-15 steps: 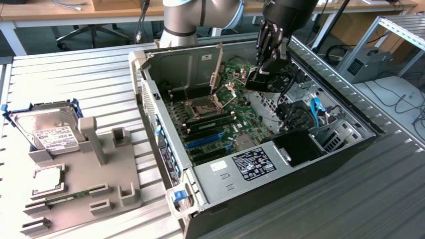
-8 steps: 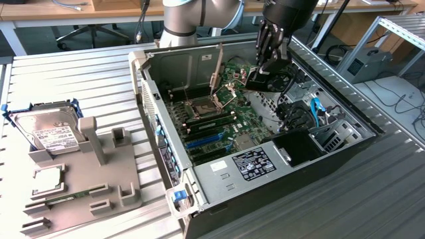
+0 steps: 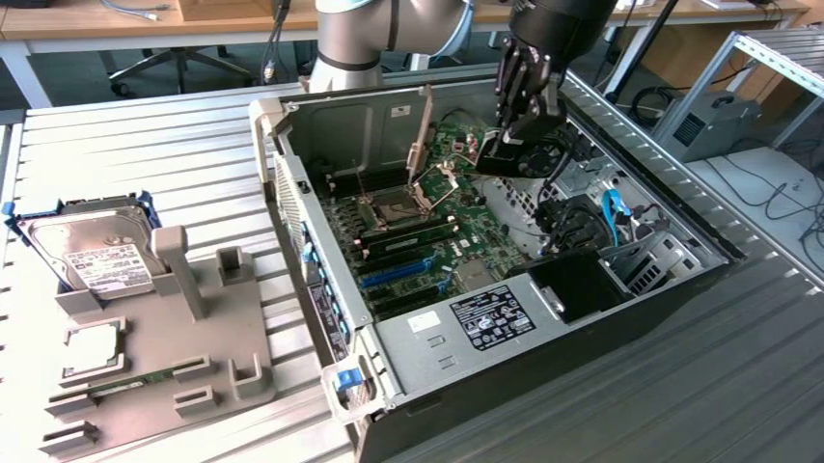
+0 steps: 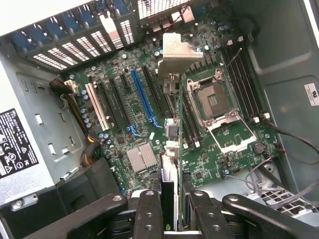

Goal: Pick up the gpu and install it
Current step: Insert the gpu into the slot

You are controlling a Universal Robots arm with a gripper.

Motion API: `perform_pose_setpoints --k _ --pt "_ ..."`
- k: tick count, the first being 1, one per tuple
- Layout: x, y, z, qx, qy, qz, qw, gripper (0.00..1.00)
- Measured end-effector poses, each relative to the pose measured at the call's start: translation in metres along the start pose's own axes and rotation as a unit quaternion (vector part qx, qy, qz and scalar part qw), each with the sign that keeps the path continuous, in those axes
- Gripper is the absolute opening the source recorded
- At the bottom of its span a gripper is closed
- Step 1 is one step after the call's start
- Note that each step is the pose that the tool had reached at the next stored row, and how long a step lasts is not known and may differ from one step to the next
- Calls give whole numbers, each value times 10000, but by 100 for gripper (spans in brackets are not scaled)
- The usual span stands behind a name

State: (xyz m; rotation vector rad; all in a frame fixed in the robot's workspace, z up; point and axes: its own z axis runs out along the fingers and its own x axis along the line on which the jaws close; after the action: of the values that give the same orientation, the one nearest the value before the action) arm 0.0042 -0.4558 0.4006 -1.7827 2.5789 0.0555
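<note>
black fingers (image 4: 149, 214) clamp the thin green gpu card with silver end bracket (image 4: 172, 124) edge-on between them, gripper (image 3: 518, 130) hanging over the open grey computer case (image 3: 670, 222).

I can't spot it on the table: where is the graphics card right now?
The gpu is held edge-down in the gripper, above the motherboard inside the open computer case, toward the exterior view's right.

gpu (image 4: 172, 129): green board, shiny metal bracket | pincer (image 4: 169, 211): matt black

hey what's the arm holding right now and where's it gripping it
The gripper holds the gpu edge-on above the motherboard, jaws clamped on the card's cooler end, bracket pointing away.
</note>
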Motion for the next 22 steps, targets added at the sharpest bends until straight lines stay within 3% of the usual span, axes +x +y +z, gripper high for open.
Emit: perform_pose_setpoints --k 22 --pt "0 0 0 -8 8 -299 9996 26"
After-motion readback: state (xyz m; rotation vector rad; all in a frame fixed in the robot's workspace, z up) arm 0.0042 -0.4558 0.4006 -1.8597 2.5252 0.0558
